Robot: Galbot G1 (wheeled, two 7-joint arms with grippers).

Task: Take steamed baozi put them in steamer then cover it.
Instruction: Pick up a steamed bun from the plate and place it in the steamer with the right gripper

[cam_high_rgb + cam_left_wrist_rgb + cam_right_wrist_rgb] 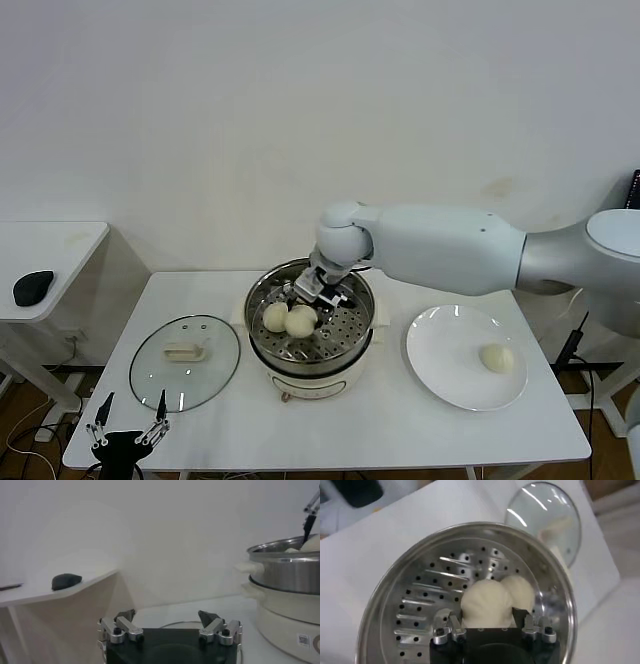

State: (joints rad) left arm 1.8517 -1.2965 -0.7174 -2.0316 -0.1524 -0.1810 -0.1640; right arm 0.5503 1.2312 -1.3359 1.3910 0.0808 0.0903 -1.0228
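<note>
Over steamer [311,330] | our right claw [487,616] grips third baozi [485,603] above tray, two beside | one baozi [496,357] on plate [440,360] | cover [186,361] on worktop [400,425] | left claw [169,623] open, idle

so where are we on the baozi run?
Done: one baozi on the steamer tray. In hand: right gripper inside the pot, closed around a second. Left: the one on the plate, then the glass lid. Left gripper parked open.
</note>
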